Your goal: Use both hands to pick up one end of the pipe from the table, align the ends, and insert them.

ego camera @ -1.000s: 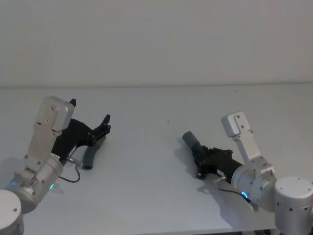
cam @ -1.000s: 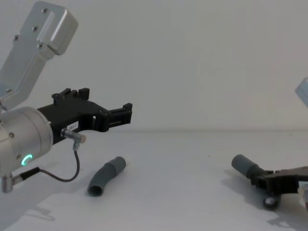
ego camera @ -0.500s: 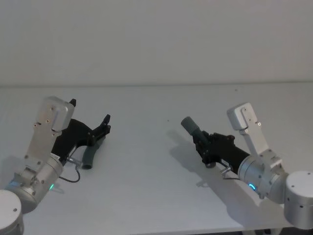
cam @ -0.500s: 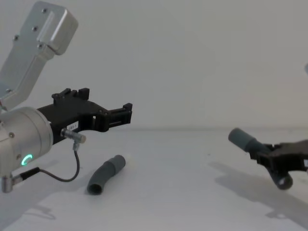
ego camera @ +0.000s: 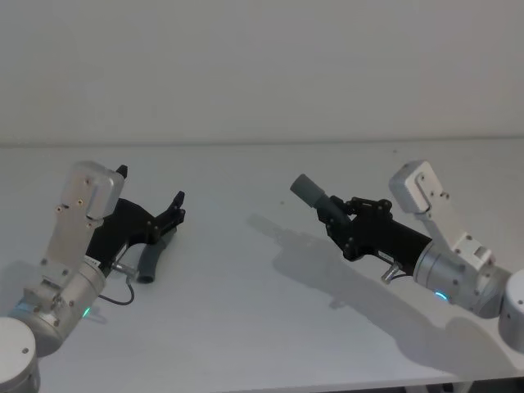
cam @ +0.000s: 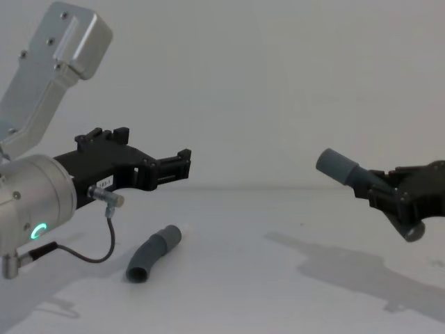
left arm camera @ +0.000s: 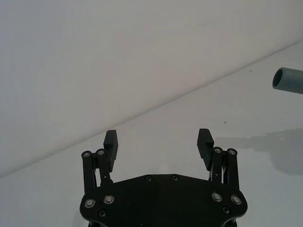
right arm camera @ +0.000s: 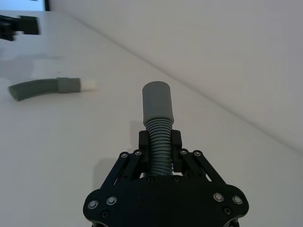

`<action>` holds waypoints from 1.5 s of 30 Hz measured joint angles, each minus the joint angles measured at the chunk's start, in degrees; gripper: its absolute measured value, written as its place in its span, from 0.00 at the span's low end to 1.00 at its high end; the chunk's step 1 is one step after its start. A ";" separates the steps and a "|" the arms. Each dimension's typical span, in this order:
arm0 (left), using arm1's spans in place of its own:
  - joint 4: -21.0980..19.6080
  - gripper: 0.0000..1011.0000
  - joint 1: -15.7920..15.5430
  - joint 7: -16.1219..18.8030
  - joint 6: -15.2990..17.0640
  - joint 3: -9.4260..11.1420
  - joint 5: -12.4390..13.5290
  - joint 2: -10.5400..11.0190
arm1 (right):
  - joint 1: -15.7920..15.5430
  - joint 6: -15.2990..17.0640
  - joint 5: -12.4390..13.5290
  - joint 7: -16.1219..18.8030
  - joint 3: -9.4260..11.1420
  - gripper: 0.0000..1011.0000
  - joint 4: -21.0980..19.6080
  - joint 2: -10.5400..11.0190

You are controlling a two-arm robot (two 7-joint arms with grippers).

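White table (ego camera: 246,327); pipe (ego camera: 319,201) in right gripper (ego camera: 336,218) points leftward (cuff (ego camera: 304,188) first).

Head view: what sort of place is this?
Probably a lab test bench: plain white table, bare pale wall behind it, and two robot arms, the left claw open above a grey hose piece on the table, the right claw holding the other hose piece in the air.

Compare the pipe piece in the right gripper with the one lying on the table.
The held piece is clamped in the right gripper, above the table; the lying piece rests on it below the open left gripper. The held piece's cuff ends in an open grey mouth; the lying piece's ends in a white tip. Both are grey with a wider smooth cuff.
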 joint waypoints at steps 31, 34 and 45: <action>0.00 0.99 0.00 0.00 0.00 0.00 0.00 0.00 | 14.78 -26.33 -2.36 25.68 -9.08 0.23 15.65 5.52; 0.00 0.99 0.00 0.00 0.00 0.00 0.00 0.00 | 16.07 -28.32 -2.70 27.37 -9.88 0.23 17.13 5.46; 0.00 0.99 0.00 0.00 0.00 0.00 0.00 0.00 | 22.94 -38.85 -4.74 35.11 -14.09 0.23 25.35 3.74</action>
